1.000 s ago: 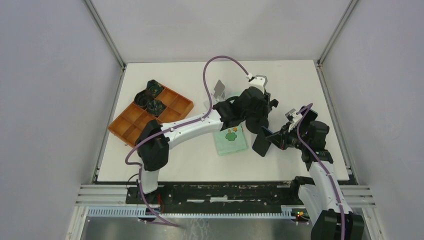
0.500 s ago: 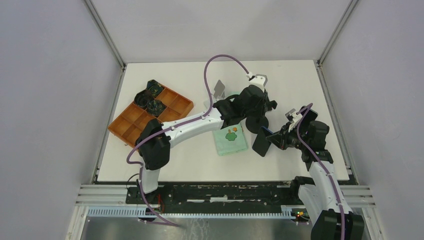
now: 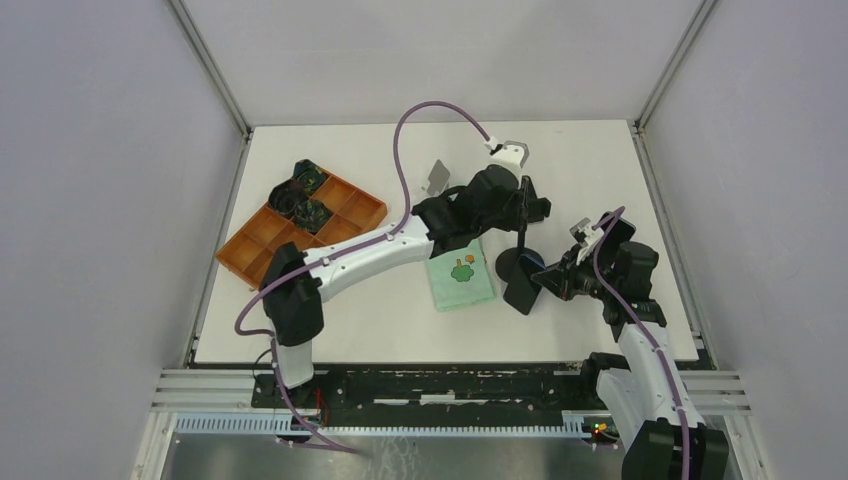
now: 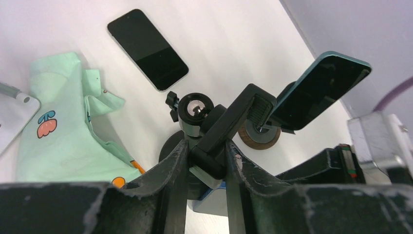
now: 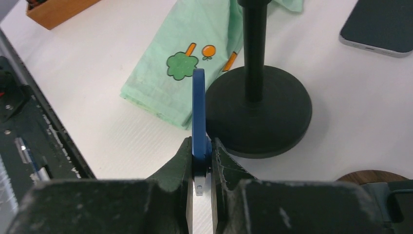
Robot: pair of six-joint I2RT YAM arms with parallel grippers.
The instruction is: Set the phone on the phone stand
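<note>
The black phone stand [image 3: 513,265] stands on its round base [image 5: 258,114] beside the green cloth. My left gripper [image 4: 207,148] [image 3: 523,213] is shut on the stand's top clamp [image 4: 229,124], both fingers pressed against it. To the right of the base, my right gripper [image 5: 200,146] [image 3: 545,283] is shut on the blue phone [image 5: 198,109] [image 3: 522,289]. It holds the phone on edge, just above the table. Its lower part shows under the clamp in the left wrist view.
A mint cloth [image 3: 460,279] with fruit prints lies left of the stand. A dark phone [image 4: 147,48] [image 5: 382,24] lies flat beyond it. A teal-edged phone [image 4: 319,90] sits above a wooden disc [image 4: 258,137]. A grey folding phone [image 3: 437,177] stand and an orange tray [image 3: 300,230] are at the left.
My left gripper has closed on the stand's clamp and the left wrist has moved up a little. The right arm and phone have not moved.
</note>
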